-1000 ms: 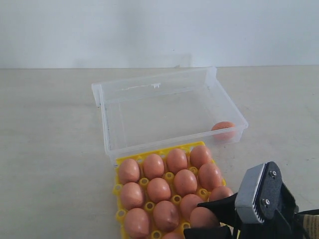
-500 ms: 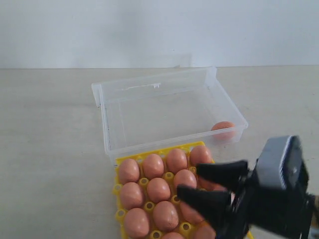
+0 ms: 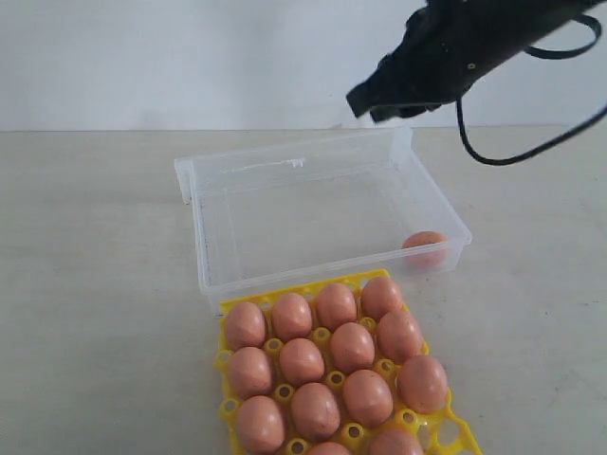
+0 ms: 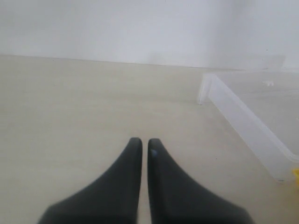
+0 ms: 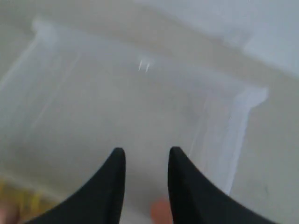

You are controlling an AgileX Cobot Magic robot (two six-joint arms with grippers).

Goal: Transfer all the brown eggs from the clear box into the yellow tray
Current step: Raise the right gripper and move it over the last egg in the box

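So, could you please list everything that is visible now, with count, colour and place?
eggs: fourteen seen, brown, in the tray; the nearest two are cut off by the picture's edge
egg: one, brown, in the box, at its near right corner in the exterior view
box: one, clear, on the table just behind the tray
tray: one, yellow, on the table in front of the box
table: one, beige, under everything
wall: one, white, behind the table
right arm: one, black, with a cable, above the box's far right corner
right pincer: one, black, jaws apart, empty, over the box
left pincer: one, black, jaws together, empty, over bare table beside the box
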